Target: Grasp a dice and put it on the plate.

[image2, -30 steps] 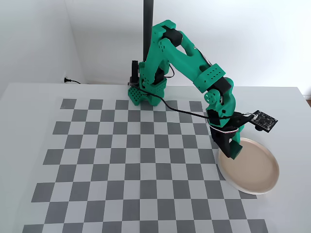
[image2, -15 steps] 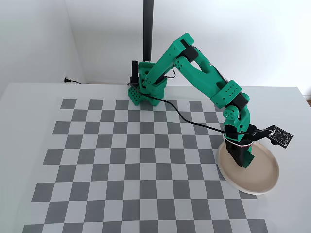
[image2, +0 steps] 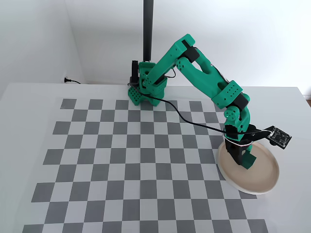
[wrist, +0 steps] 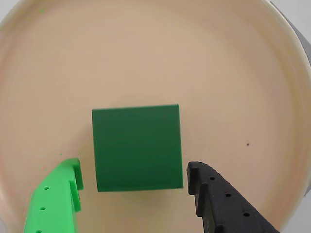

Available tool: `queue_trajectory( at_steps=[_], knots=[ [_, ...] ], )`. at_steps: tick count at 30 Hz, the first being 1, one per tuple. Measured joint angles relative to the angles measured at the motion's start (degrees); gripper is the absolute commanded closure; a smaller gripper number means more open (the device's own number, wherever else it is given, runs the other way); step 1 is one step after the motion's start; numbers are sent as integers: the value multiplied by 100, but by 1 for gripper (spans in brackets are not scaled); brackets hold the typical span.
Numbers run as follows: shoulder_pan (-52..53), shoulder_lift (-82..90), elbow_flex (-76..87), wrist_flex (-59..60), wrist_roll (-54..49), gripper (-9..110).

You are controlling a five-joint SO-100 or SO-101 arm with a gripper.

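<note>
Surface: white table [image2: 29, 102] bearing a grey-and-white checkerboard mat [image2: 126, 160].
Room: plain white walls [image2: 243, 34]; a black upright pole [image2: 147, 29] stands behind the arm's base.
Arm: bright green jointed robot arm [image2: 194, 73], reaching to the right in the fixed view.
Plate: round, shallow beige-pink plate [wrist: 218, 73] with a paler rim, at the mat's right edge [image2: 267, 182].
Dice: small dark green plain cube [wrist: 137, 147], resting on the plate's floor.
Gripper: two-finger gripper [wrist: 133, 175], one green finger and one black, spread apart; a gap shows on each side of the cube, so it is released.
</note>
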Motion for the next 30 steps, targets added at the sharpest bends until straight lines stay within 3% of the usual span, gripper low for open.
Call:
queue_trajectory(
  at_steps=[12,16,21,30],
  knots=[
    [-9,1688,0,1485,0,87],
    [18,2391,0,2039,0,104],
    [26,3340,26,2716,0,106],
    [439,6495,2707,1837,123,106]
  ],
)
